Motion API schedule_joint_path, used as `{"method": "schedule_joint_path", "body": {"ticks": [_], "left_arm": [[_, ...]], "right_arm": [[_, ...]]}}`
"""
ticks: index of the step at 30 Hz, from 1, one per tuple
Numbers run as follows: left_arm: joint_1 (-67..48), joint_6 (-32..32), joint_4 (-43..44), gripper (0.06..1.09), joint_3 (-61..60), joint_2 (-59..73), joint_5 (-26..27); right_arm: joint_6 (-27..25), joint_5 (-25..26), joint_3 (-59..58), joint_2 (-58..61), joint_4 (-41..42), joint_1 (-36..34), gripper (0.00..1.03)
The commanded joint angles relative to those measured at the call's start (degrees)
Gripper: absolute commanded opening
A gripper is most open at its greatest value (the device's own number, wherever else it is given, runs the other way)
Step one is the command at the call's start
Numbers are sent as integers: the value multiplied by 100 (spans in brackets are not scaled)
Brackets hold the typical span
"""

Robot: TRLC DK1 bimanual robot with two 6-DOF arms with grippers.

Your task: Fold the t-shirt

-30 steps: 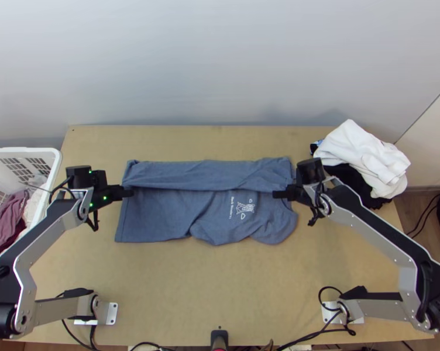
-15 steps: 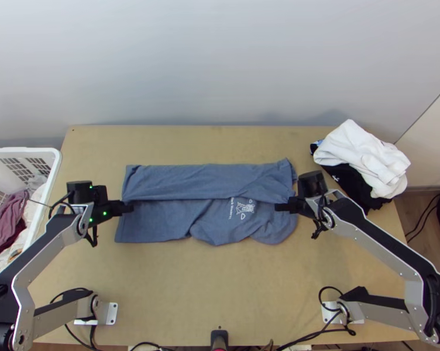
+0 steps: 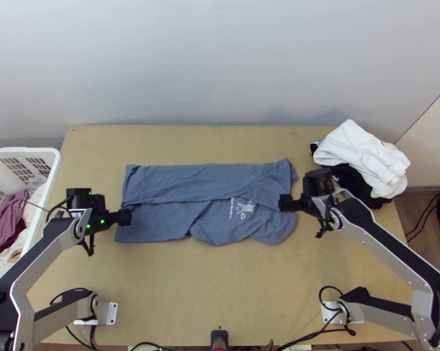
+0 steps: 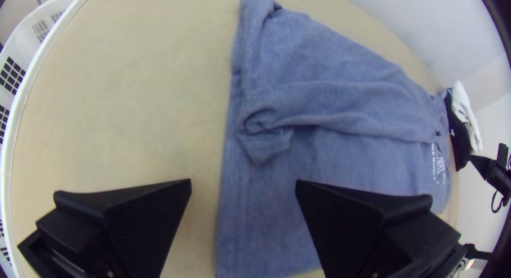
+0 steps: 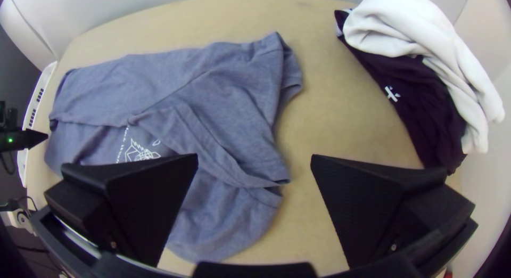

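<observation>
top view: the blue-grey t-shirt [image 3: 161,225] lies across the bench [image 3: 220,281], long from side to side, its far part folded over toward the near edge so that a long flap [image 3: 191,178] covers roughly the far half. a white print [image 3: 243,209] sits just nearer than the flap's edge, toward the shirt's right end. at the shirt's left end, the left wrist view has the flap's corner [image 4: 263,142] curled and bunched.

the left pincer [image 3: 124,217] is at the shirt's left end, just nearer than the flap's corner. in the left wrist view the left pincer [image 4: 243,180] is spread wide and pinches nothing: the shirt's side edge runs between its fingers, one over bare bench, the other over cloth.

the right pincer [image 3: 285,203] is at the shirt's right end, by the flap's near edge. in the right wrist view the right pincer [image 5: 254,154] is likewise spread, nothing held, with one finger over the shirt and the other over bench beside it. whether either touches the fabric i can't tell.

farther out, right of the shirt and a little beyond it, a white garment [image 3: 360,155] is heaped on a dark one [image 3: 351,178]. left of the shirt stands a white basket [image 3: 44,151] with purple clothing [image 3: 8,219] inside.
</observation>
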Motion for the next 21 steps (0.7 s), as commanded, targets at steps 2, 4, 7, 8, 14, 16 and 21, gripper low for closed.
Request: {"method": "schedule_joint_path", "body": {"ticks": [2, 4, 7, 8, 14, 16, 21], "left_arm": [[113, 259, -1430, 102, 191, -553, 15], [25, 250, -1633, 102, 165, -588, 15], [-19, 241, -1668, 102, 24, -553, 15], [-63, 233, -1668, 102, -20, -536, 7], [-159, 136, -1624, 93, -55, -351, -29], [-186, 127, -1562, 92, -64, -219, -64], [-265, 66, -1387, 83, -99, -105, -125]], "right_arm": [[-53, -77, 278, -604, -550, -122, 99], [-45, -121, 286, -727, -699, -122, 99], [-36, -121, 295, -868, -814, -201, 99], [-18, -129, 322, -885, -858, -228, 99], [-124, -182, 199, -1035, -1069, -96, 93], [-124, -296, 163, -1105, -1148, -43, 93], [-18, -428, 155, -1184, -1332, 45, 93]]}}
